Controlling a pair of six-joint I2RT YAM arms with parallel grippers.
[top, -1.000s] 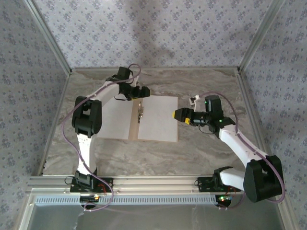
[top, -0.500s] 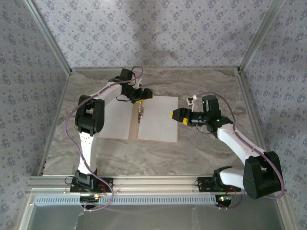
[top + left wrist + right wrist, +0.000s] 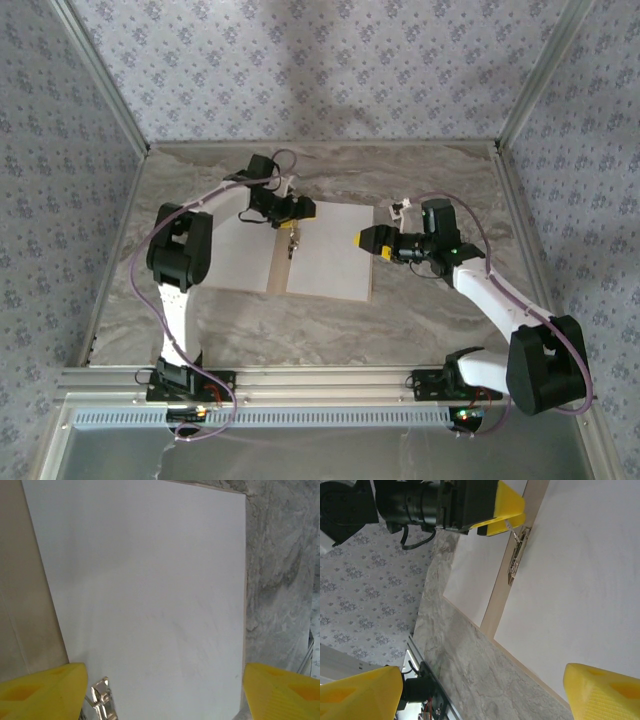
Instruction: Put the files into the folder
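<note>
The left arm [image 3: 178,250] rises from its base at the near edge, folds at a high elbow and reaches past the far side of the folder [image 3: 278,268]. There its wrist turns back, so the left gripper [image 3: 293,210] hangs over the far end of the centre crease, close to the metal clip [image 3: 290,238]. Its yellow fingers [image 3: 42,692] stand wide apart with nothing between them. The right arm [image 3: 500,300] swings out to the right and then inward, and the right gripper [image 3: 368,240] sits at the folder's right edge, its jaws likewise spread wide and empty. The folder lies open and flat in the middle of the grey marbled surface [image 3: 420,320]. The files [image 3: 330,250] lie in it, the left sheet [image 3: 240,250] on one leaf and the right sheet [image 3: 150,580] on the other, with tan card showing between them. Walls [image 3: 300,70] papered in a small blue-grey flower pattern close three sides, with aluminium posts [image 3: 103,80] at the corners and an aluminium rail [image 3: 320,380] along the near edge.
</note>
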